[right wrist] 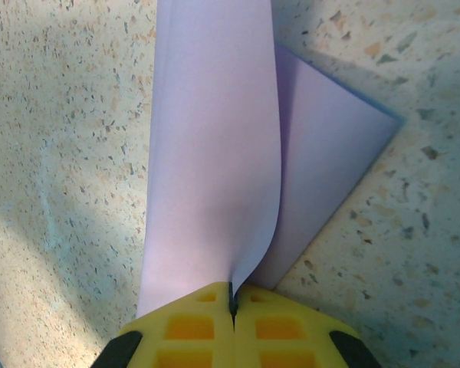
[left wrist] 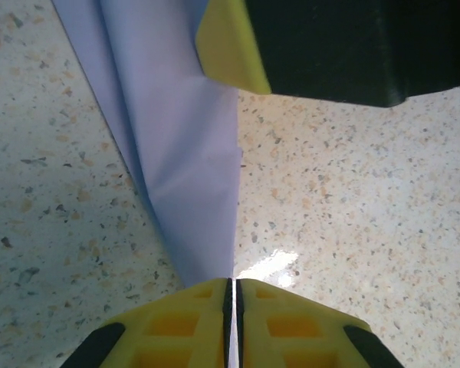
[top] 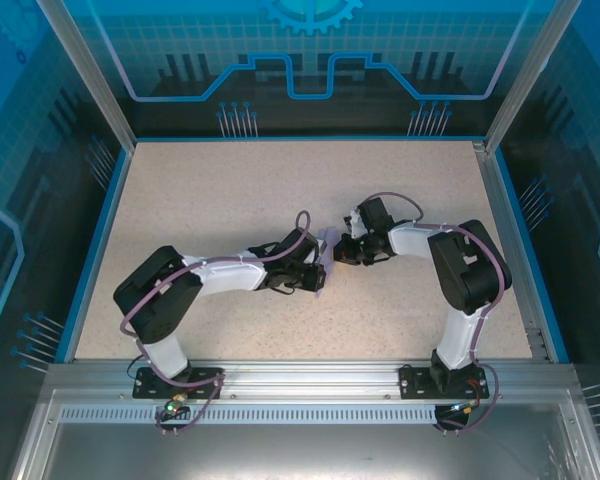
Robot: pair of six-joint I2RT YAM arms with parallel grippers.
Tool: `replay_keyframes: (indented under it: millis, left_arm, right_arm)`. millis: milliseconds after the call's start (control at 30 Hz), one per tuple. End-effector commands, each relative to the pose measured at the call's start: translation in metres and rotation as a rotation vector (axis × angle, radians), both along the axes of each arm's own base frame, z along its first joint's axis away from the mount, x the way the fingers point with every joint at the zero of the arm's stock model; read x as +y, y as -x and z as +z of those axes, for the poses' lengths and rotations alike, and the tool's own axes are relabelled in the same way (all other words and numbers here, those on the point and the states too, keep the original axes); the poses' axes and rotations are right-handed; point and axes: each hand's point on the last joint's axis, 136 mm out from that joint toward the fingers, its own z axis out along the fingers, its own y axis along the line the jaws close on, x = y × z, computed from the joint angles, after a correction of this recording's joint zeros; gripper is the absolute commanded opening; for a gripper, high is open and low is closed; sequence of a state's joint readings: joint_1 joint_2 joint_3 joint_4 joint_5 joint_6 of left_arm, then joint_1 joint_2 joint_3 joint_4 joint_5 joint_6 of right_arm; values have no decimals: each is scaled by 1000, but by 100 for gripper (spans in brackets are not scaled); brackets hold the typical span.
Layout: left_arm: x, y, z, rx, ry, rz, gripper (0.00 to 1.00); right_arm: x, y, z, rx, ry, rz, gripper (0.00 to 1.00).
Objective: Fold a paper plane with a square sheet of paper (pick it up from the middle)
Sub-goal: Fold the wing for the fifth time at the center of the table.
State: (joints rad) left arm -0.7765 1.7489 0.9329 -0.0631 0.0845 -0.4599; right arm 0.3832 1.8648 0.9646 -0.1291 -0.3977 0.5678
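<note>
Mid-frame in the top view, the left gripper (left wrist: 231,297) and right gripper (right wrist: 232,300) each pinch the thin lavender-purple sheet of paper (right wrist: 215,153) between closed fingers — opposing pulls could tear it or slip it free.

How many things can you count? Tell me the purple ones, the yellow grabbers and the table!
Purple paper: 1
Grippers: 2, the left gripper and the right gripper
Table: 1
Total: 4
</note>
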Motion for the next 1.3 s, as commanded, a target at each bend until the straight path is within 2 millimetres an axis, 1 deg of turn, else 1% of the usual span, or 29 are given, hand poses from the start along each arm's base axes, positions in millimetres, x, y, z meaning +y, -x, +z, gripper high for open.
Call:
replay_keyframes:
  millis: [0,500,733,800,900,1000,1133,1267]
  left_arm:
    - [0,4,-13,38,8,1,13]
    - [-9,7,-28,83,36,-14,13]
    - [-11,7,-27,81,41,-23,13]
    - [-11,9,-30,82,28,-33,13]
    - [-8,13,-38,73,-6,-49,13]
    - [-4,18,-52,65,-59,-66,13]
    - [4,27,-68,79,-102,-78,13]
    - [12,29,-72,72,-134,-82,12]
  right_arm:
    - [-33,31,-50,143,160,-46,2]
    - [-34,32,-50,144,156,-64,3]
    - [-33,32,-52,151,140,-79,3]
    - [-32,31,-48,143,135,-83,3]
    - [-32,28,-37,119,137,-82,3]
    - [-32,25,-25,94,138,-83,5]
    - [-33,21,-11,54,137,-83,10]
    - [-28,21,3,25,104,-71,15]
